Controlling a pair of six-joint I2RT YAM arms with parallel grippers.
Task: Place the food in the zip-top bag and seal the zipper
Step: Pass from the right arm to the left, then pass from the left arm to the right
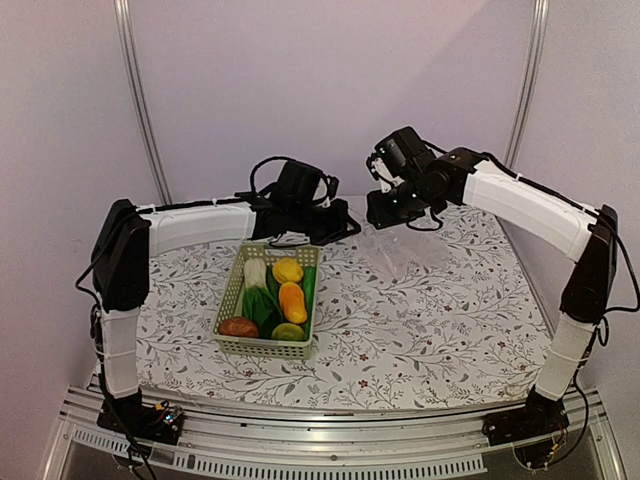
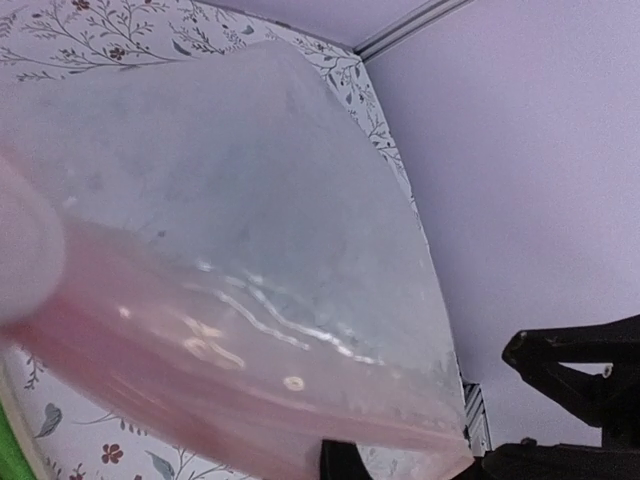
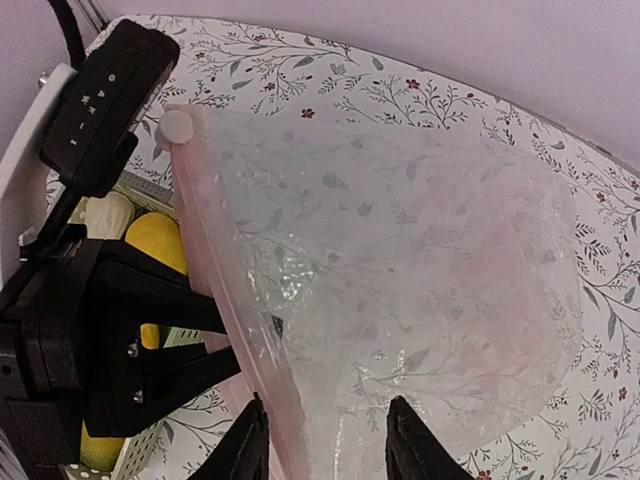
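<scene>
The mouth is being opened: the left gripper (image 3: 238, 345) pinches the zipper (image 3: 208, 250) of the zip-top bag (image 3: 420, 300) at the table's twelve o'clock. The right gripper (image 3: 325, 445) straddles it, unclenched. The food (image 1: 272, 295) sits in the basket (image 1: 228, 295) at eight o'clock, so next the right should grip one lip.

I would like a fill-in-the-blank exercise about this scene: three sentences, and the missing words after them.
1. All the food lies in the pale green ___.
2. The bag has ___ food inside it.
3. The zipper along the bag's mouth is ___ in colour.

Missing words: basket; no; pink.
</scene>
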